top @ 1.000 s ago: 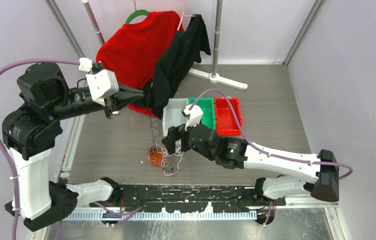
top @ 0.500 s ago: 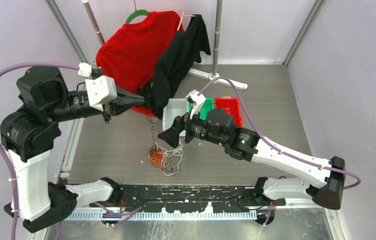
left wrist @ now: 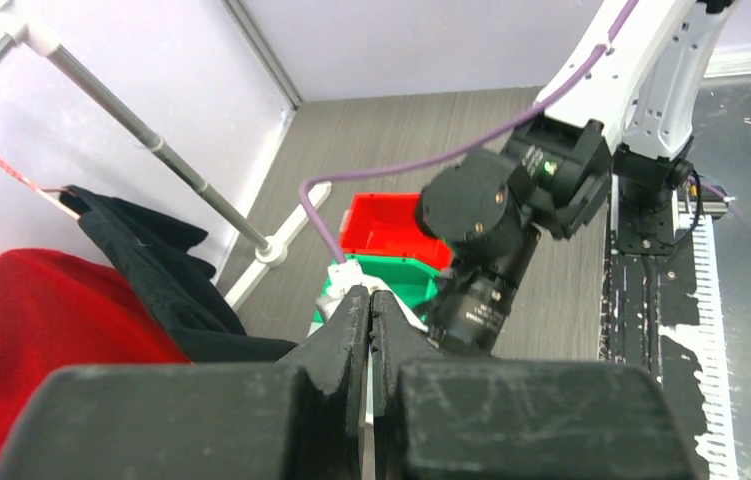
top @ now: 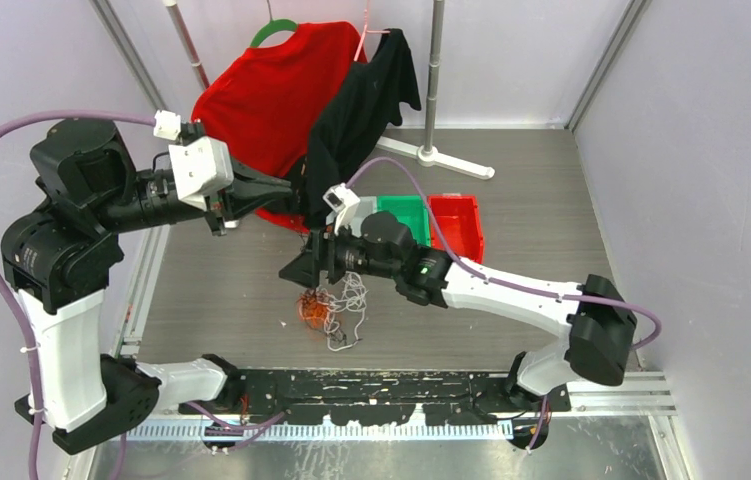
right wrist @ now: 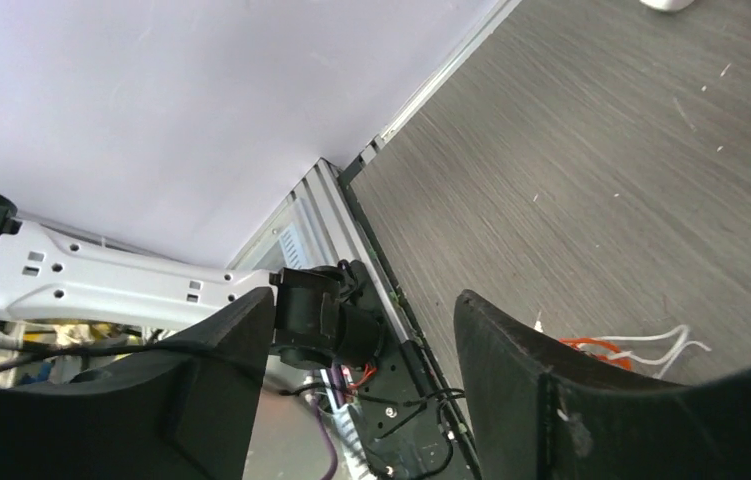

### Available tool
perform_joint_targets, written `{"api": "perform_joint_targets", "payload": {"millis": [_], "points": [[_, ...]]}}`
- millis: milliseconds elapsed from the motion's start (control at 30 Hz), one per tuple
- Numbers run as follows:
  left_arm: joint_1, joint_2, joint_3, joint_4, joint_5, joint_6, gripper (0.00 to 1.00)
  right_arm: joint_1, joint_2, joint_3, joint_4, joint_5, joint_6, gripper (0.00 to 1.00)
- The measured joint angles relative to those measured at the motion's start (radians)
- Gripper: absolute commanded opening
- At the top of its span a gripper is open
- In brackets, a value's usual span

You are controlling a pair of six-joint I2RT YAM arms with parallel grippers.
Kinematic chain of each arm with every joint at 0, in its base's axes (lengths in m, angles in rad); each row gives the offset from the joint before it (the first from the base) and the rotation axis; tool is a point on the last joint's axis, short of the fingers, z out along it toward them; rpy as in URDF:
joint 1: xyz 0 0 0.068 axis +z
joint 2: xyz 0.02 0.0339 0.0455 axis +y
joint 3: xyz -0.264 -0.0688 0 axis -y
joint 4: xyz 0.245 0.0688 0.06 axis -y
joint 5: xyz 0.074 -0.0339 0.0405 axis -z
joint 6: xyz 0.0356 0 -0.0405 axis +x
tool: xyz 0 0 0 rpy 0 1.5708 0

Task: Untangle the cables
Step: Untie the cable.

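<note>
The cables [top: 329,308] lie as a small tangle of orange, white and black cords on the grey table, near the front middle. My left gripper [top: 291,190] is raised high at the left, in front of the hanging clothes. Its jaws are shut [left wrist: 371,300], and a thin black cord appears to run from them down toward the tangle. My right gripper [top: 293,272] hangs just above and left of the tangle, jaws wide open and empty [right wrist: 363,298]. Orange and white cord ends [right wrist: 631,350] show beside its right finger.
A green bin [top: 409,212] and a red bin [top: 457,224] stand behind the right arm, with a grey bin mostly hidden. A red shirt [top: 271,95] and a black garment [top: 363,110] hang on a rack whose white foot [top: 441,158] is at the back.
My right arm has swung left and lifted, carrying its open gripper from just above the tangle to above and left of it. The left gripper has barely moved.
</note>
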State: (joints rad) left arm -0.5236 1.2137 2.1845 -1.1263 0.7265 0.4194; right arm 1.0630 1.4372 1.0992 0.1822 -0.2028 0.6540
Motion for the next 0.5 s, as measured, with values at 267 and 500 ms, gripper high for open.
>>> {"api": "perform_joint_targets", "payload": {"millis": [267,500], "points": [[0.0,0.021,0.091,0.044,-0.013,-0.018,0.0,0.008,0.082,-0.1,0.156,0.071,0.096,0.43],[0.0,0.023,0.123,0.085,-0.035,-0.019,0.0,0.008,0.117,-0.195,0.222,0.151,0.146,0.43]]}}
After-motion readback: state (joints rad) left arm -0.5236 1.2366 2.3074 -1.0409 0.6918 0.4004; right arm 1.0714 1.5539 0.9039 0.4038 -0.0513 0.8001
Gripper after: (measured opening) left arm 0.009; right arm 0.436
